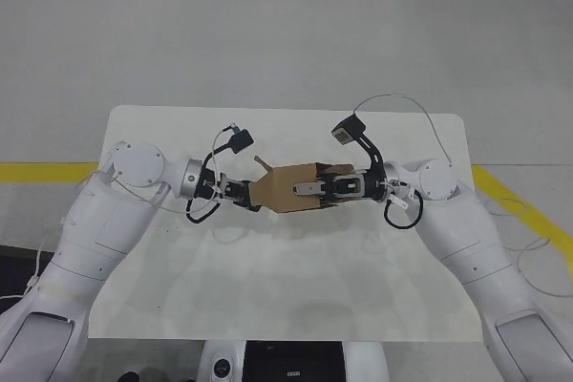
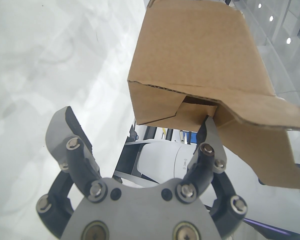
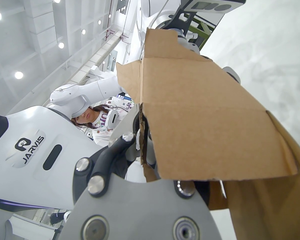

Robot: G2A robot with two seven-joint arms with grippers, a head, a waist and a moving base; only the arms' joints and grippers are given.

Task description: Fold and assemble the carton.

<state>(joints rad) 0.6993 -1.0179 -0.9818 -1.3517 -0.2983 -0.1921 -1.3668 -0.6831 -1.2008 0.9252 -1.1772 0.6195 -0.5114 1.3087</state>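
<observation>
While the carton (image 1: 282,187) is clamped by the right claw (image 1: 312,188), its flap (image 2: 260,138) could be torn by the spread left claw (image 2: 139,115).

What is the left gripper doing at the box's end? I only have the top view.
Observer: The left gripper is open; one fingertip touches the end of the box beside a flap, and the other stands clear.
Operator: Is that end closed?
Observer: No, that flap sticks outward, leaving a dark gap.
Operator: And the right gripper?
Observer: It is clamped on a wall of the box.
</observation>
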